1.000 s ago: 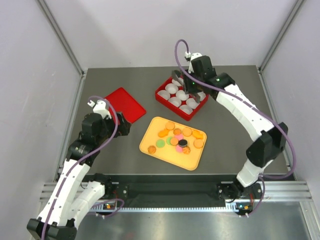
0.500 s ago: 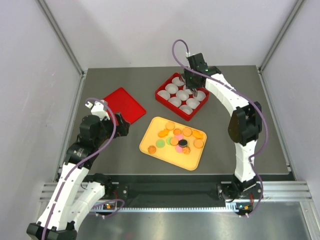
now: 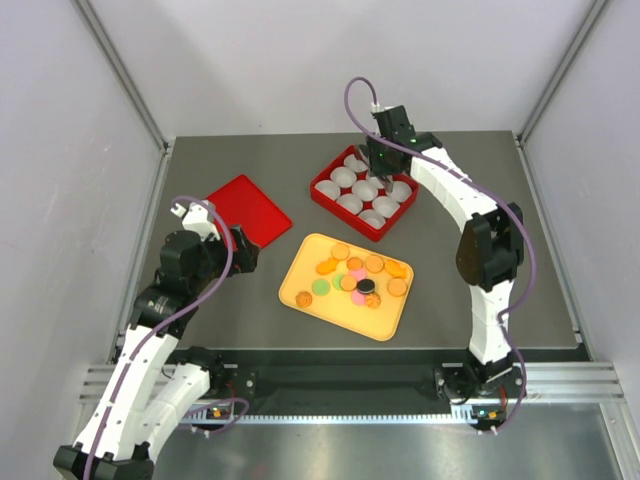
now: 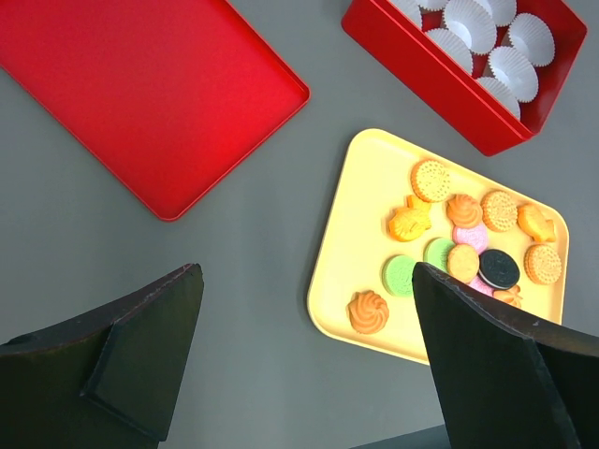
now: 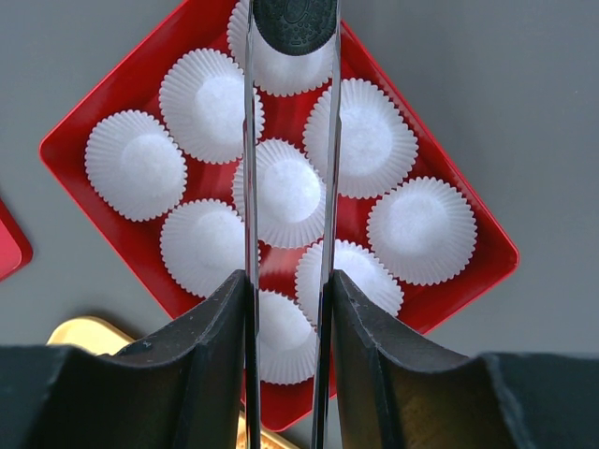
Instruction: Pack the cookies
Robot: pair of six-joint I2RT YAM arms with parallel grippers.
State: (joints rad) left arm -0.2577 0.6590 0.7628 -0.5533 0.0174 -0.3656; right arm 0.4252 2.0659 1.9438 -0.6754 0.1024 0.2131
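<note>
Elbow folded inward since a second ago. Right gripper [image 3: 378, 178] shifted down and sideways, thin blades clenched edge-on around a glossy black cookie [image 5: 295, 19]. Directly beneath: pleated white paper cups [image 5: 288, 192] in a square red box [image 5: 58, 150]. Left gripper [image 4: 307, 281] spread wide, grasping nothing, above bare grey table [image 4: 253, 365]. Ahead-right of it, remaining cookies [image 4: 468, 248] on a smooth yellow tray [image 4: 360, 187]; ahead-left, a flat red lid [image 4: 140, 94].

bright, even light in all three views, seems to come from overhead. shadows are faint and soft, just a thin one along the yellow tray [image 4: 365, 206] edge. the grey table [image 3: 240, 320] looks flat and matte. top view is sharp. in the wrist views the near fingers [image 4: 496, 374] go dark and slightly soft, but the cookies [image 4: 431, 180] and the black cookie [image 5: 295, 21] stay crisp.
</note>
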